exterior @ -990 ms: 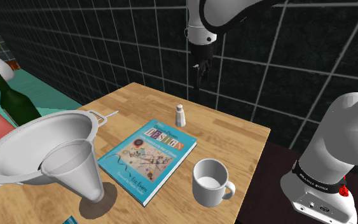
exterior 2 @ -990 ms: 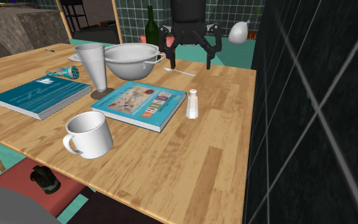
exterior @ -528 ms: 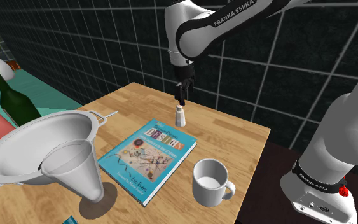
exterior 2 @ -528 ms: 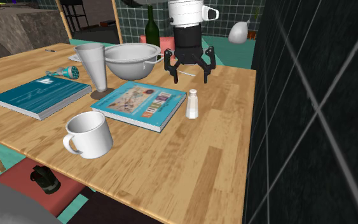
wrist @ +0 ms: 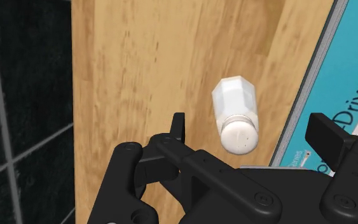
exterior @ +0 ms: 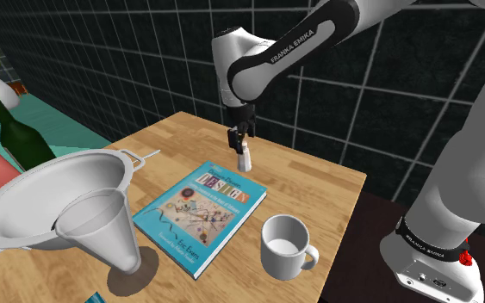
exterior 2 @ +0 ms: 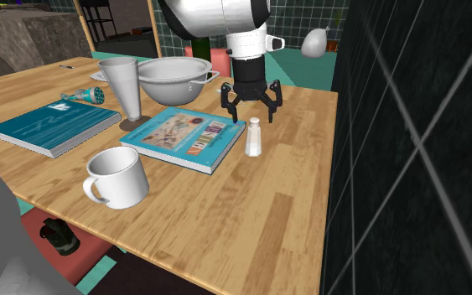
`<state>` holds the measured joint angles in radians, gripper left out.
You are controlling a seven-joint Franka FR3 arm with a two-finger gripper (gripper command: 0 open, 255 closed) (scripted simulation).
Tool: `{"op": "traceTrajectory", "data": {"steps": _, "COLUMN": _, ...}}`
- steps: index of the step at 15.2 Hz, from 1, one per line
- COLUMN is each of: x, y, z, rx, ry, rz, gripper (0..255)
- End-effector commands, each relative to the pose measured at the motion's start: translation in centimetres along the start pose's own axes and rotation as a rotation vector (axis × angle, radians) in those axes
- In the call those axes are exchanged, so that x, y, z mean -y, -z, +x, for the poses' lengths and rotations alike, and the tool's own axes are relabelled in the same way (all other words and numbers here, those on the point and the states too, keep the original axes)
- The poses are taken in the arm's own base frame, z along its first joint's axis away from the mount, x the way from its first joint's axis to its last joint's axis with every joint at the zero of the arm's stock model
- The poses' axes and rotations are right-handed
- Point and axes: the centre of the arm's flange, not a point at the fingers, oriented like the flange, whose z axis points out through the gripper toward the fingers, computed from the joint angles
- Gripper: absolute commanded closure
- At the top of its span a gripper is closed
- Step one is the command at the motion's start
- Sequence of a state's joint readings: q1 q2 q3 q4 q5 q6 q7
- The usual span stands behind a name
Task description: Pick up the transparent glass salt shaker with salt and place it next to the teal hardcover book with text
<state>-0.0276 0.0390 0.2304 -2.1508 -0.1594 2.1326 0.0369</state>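
Note:
The salt shaker (exterior: 245,157) (exterior 2: 253,137) (wrist: 236,113), clear with a white cap, stands upright on the wooden table beside the far corner of a teal book (exterior: 199,207) (exterior 2: 184,136) (wrist: 355,83) titled "Design". My gripper (exterior: 239,138) (exterior 2: 251,116) (wrist: 250,130) hangs open just above the shaker, pointing down. Its fingers stand apart on either side of the cap, not touching it. A second teal book (exterior 2: 54,126) lies farther along the table.
A white mug (exterior: 285,245) (exterior 2: 118,178) stands near the Design book's other end. A white colander (exterior: 51,194) (exterior 2: 173,77), a funnel-shaped cup (exterior: 102,228) (exterior 2: 123,84) and a green bottle (exterior: 16,138) (exterior 2: 199,35) lie beyond. A black tiled wall (exterior: 387,95) borders the table.
The gripper has come down and shifted towards the shoulder view's left, from high behind the shaker to just over its cap. It stays open. The shaker has not moved.

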Motion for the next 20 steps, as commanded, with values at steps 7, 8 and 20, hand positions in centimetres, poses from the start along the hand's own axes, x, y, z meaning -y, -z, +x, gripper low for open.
{"op": "traceTrajectory", "data": {"steps": 7, "x": 0.04, "y": -1.89, "z": -0.04, "rx": 0.0, "ry": 0.0, "rz": 0.0, "gripper": 0}}
{"op": "traceTrajectory", "data": {"steps": 8, "x": 0.04, "y": -1.89, "z": -0.04, "rx": 0.0, "ry": 0.0, "rz": 0.0, "gripper": 0}}
{"op": "traceTrajectory", "data": {"steps": 20, "x": 0.04, "y": -1.89, "z": -0.04, "rx": 0.0, "ry": 0.0, "rz": 0.0, "gripper": 255}}
